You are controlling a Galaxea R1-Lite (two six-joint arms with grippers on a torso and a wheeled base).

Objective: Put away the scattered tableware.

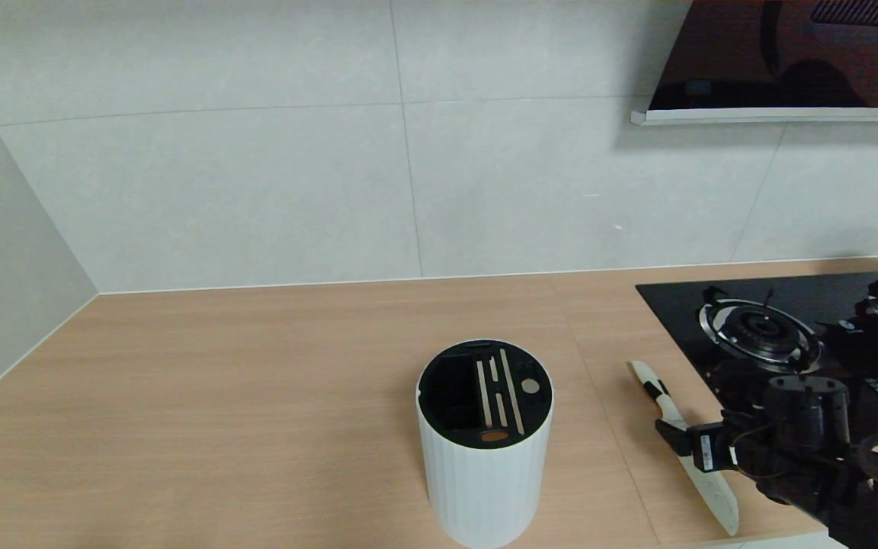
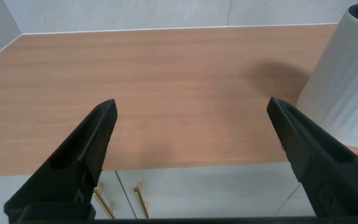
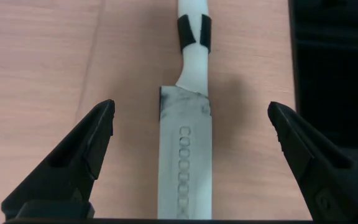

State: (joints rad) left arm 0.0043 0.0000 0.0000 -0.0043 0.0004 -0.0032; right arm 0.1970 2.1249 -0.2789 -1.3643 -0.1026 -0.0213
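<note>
Head view: counter is running across the lower half of the frame, under a tiled wall; holder, a white ribbed cylinder with a black slotted top, is standing upright at lower centre.

Knife is lying flat on the counter at lower right, between the holder and the hob, touching neither; its handle is pointing toward the wall and its blade tip toward the bottom edge of the frame. The blade is white with a row of oval dimples; the handle is white with a black band.

Right gripper is sitting over the knife at lower right of the head view; its fingers are standing wide apart, one on each side of the blade, close to where blade meets handle. Neither finger is touching the knife sideways; whether the tips are reaching the counter cannot be told.

Left gripper is pointing about level toward the counter from in front of its edge, with its fingers spread wide and nothing between them; the holder is standing beside it, apart from the fingers. Gold cabinet handles are showing below the counter edge.

Burner is sitting on the hob at right; hood is hanging in the upper right corner.
</note>
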